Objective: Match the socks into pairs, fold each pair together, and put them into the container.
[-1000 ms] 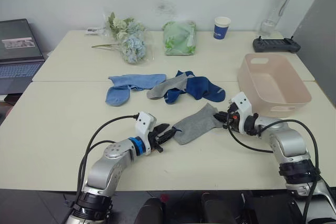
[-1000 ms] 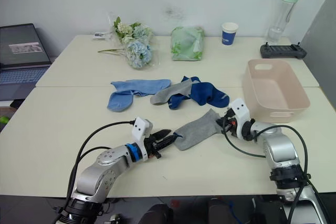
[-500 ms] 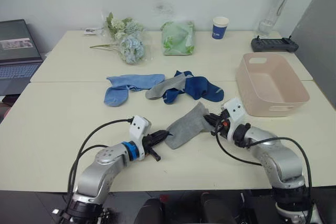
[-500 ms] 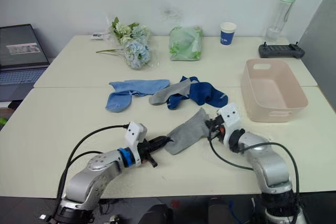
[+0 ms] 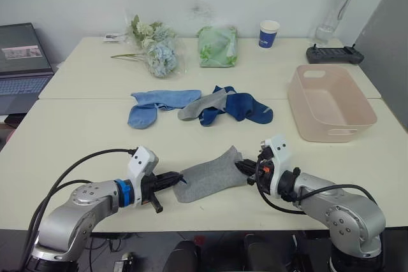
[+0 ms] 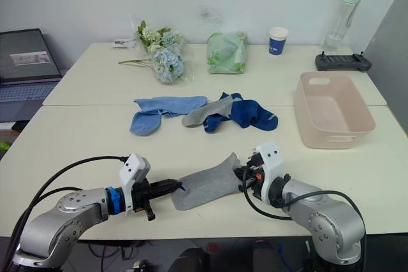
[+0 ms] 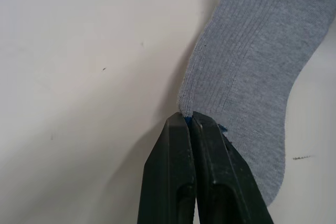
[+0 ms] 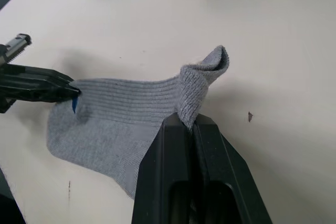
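Two grippers, left gripper (image 5: 173, 181) and right gripper (image 5: 244, 171), pinch opposite ends of my grey sock (image 5: 210, 176), stretched lengthwise along the table's (image 5: 70, 138) near edge.

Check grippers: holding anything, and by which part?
Both hold one grey sock. The left gripper is shut on its toe-end edge; the right gripper is shut on the bunched cuff end. The sock lies on the table.

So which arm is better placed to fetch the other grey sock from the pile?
Neither is free: left gripper and right gripper are both shut on the grey sock. The right looks slightly nearer the second grey sock.
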Controlling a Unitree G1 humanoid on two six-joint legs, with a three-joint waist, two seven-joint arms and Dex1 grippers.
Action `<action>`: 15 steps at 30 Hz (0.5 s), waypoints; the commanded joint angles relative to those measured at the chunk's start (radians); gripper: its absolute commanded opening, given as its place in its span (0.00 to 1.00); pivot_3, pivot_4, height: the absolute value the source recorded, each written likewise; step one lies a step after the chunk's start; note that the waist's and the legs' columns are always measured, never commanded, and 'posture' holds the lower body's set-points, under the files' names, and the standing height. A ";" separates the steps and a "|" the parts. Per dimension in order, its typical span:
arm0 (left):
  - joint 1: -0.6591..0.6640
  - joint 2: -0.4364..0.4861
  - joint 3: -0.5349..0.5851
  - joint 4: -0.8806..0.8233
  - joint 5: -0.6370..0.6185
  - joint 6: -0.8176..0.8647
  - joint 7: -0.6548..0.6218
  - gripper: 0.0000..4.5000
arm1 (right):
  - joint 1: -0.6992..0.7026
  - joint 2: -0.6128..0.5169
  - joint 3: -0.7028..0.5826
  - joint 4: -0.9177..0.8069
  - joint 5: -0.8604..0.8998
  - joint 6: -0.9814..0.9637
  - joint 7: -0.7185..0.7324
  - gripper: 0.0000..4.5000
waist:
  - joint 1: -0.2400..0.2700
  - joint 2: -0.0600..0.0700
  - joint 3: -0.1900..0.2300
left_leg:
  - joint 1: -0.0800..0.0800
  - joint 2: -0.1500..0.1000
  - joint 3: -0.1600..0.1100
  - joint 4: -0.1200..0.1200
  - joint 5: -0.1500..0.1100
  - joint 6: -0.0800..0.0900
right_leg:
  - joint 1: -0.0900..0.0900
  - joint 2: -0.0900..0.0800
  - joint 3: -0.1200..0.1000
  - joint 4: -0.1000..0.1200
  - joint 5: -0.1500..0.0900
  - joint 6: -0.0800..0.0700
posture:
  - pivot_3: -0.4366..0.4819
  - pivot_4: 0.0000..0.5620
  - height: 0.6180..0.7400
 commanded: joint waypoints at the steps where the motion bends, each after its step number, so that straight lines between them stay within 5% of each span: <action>1: -0.012 -0.023 0.001 0.001 0.013 -0.026 0.024 0.01 | 0.016 -0.018 -0.011 -0.024 0.002 -0.018 -0.017 0.00 | 0.000 0.000 0.000 | 0.000 0.000 0.000 0.000 0.000 0.000 | 0.000 0.000 0.000 0.000 0.000 0.000 | 0.48 0.27 1.00; 7: -0.018 -0.082 -0.050 0.017 0.067 -0.082 0.063 0.05 | 0.048 -0.063 -0.006 0.015 -0.001 -0.087 -0.003 0.00 | 0.000 0.000 0.000 | 0.000 0.000 0.001 0.000 0.000 0.000 | 0.000 0.000 0.000 0.000 0.000 0.000 | 0.48 0.27 1.00; 15: 0.027 -0.074 0.044 0.011 0.019 -0.089 0.035 0.58 | 0.024 -0.269 -0.026 0.056 0.048 -0.180 0.170 0.57 | 0.000 0.000 0.000 | 0.000 0.000 0.001 0.000 0.000 0.000 | 0.000 0.000 0.000 -0.001 0.000 0.000 | 0.48 0.27 1.00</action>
